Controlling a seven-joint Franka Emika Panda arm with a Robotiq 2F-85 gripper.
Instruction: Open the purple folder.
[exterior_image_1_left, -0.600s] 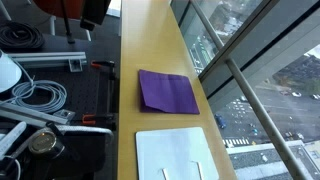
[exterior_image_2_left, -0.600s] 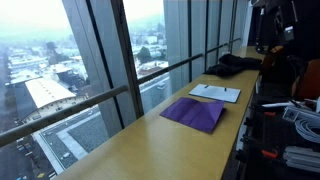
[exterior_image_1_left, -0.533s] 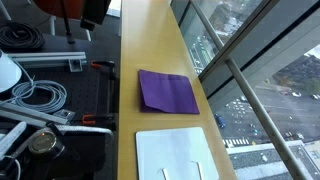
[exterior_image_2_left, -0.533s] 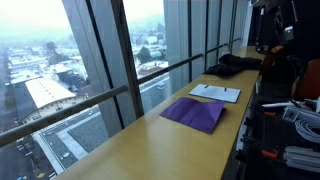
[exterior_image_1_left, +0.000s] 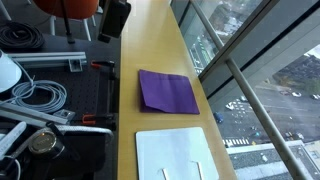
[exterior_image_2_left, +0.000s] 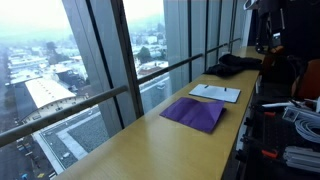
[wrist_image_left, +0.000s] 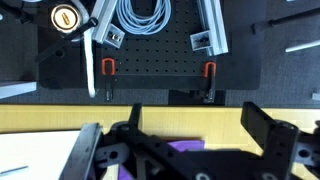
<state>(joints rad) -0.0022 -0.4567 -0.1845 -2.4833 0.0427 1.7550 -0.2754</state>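
The purple folder (exterior_image_1_left: 167, 92): has the arm got hold of it?

— No. In the wrist view the fingers (wrist_image_left: 82, 152) stand spread wide with nothing between them. The gripper (wrist_image_left: 176, 142) hangs well above the wooden counter (exterior_image_1_left: 150, 40), touching nothing.

— And the folder itself?

— Flat and apparently closed in the middle of the counter, with a white sheet (exterior_image_1_left: 175, 155) lying just beside it on the same counter, apart from it.

— What worries you?

— The cover is thin and stands only slightly off the counter at one edge. A finger coming down on it, not under its free edge, would likely shove the whole folder along the counter, perhaps onto the white sheet. Pinching both covers together would lift it shut, not open. I also cannot tell which edge is the fold; working that edge would open nothing.
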